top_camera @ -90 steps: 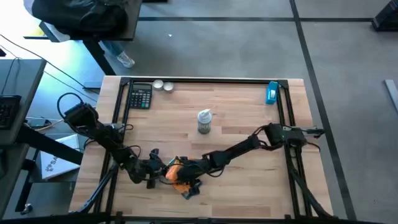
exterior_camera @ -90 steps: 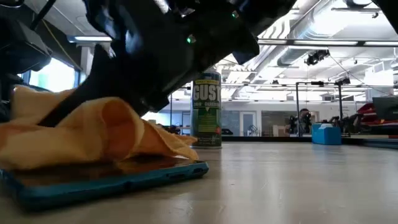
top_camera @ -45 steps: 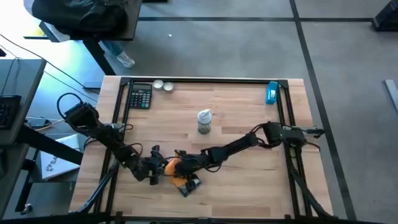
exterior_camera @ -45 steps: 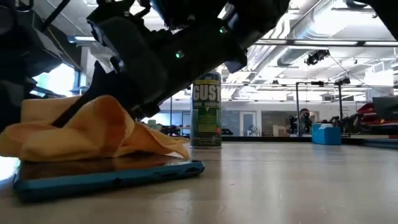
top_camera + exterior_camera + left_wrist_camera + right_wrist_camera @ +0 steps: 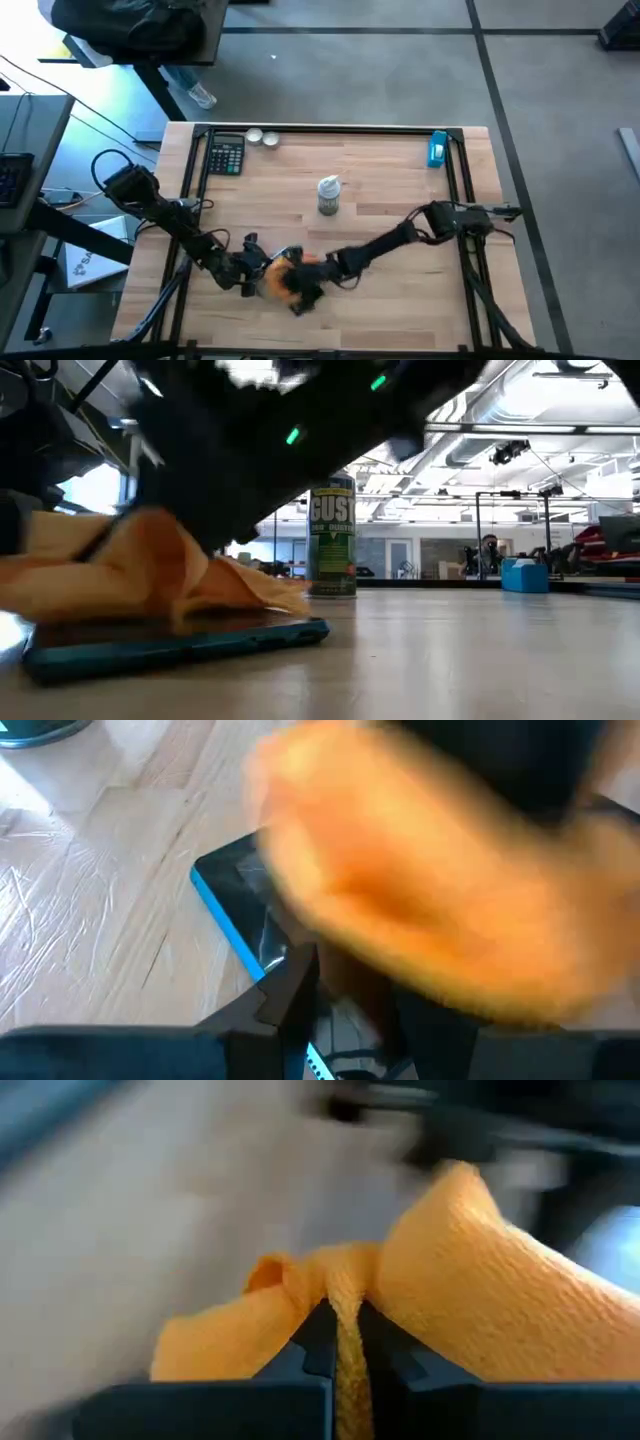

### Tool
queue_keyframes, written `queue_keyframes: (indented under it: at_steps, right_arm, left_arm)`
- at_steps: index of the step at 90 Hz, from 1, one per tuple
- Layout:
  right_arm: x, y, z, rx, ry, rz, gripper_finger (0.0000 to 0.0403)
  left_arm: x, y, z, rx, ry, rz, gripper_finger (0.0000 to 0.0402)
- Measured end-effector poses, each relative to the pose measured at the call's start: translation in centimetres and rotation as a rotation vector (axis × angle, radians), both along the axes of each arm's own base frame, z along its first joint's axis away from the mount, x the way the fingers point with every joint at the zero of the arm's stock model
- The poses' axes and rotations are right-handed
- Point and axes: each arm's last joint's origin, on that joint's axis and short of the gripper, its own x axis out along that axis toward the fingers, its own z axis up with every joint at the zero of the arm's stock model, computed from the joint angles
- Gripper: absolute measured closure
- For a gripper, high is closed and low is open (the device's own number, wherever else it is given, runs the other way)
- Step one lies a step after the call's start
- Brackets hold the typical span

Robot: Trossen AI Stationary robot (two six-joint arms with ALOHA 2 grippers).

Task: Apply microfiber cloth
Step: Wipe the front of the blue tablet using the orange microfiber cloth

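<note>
1. Orange fabric, soft and limp: we judge the cloth (image 5: pixel 470 1290) light and floppy, something that bunches and drapes rather than holding a shape, and is in no danger from a firm squeeze.
2. We would take it by a gathered fold, as the right gripper (image 5: pixel 342 1335) does now. In the right wrist view its two fingers are pinched tight on a ridge of the cloth, which billows out on both sides of them.
3. The cloth has a fine nubbly weave, bright orange all over, with rounded humps and no sharp creases.
4. It lies directly under and ahead of the right gripper, heaped on a dark flat device (image 5: pixel 180 643) with a blue edge. In the low view the cloth (image 5: pixel 150 570) rests on the device's glossy face and spills a little past its far side.
5. The left gripper (image 5: pixel 243 278) is just beside the cloth (image 5: pixel 283 280), on the side away from the right arm. In the left wrist view its dark fingers (image 5: pixel 290 995) sit at the device's edge (image 5: pixel 235 935) and seem to steady it, but we cannot tell whether they are clamped.
6. We judge the device slick, so a light cloth may skid it unless it is braced.
7. A spray can (image 5: pixel 328 196) stands well beyond both grippers.
</note>
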Motion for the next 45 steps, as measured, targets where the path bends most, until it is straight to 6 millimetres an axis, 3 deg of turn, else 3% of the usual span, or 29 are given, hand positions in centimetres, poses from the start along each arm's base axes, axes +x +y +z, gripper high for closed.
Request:
queue_keyframes:
  at_steps: [13, 21, 34, 45]
  right_arm:
    - [0.7, -2.6, -0.1, 0.059, 0.032, 0.021, 0.0403]
    - [0.4, -2.5, -0.3, 0.125, 0.093, 0.11, 0.0403]
    - [-1.4, 1.4, -0.6, 0.15, 0.211, 0.197, 0.0403]
    - [-2.7, 4.7, -0.8, 0.117, 0.213, 0.251, 0.0403]
  left_arm:
    - [0.0, 0.0, 0.0, 0.002, 0.002, 0.0, 0.0287]
    - [0.0, 0.0, 0.0, -0.001, 0.004, 0.003, 0.0287]
    - [0.0, -0.2, 0.0, -0.025, 0.007, -0.01, 0.0287]
    - [0.0, -0.2, 0.1, -0.036, 0.01, -0.026, 0.0287]
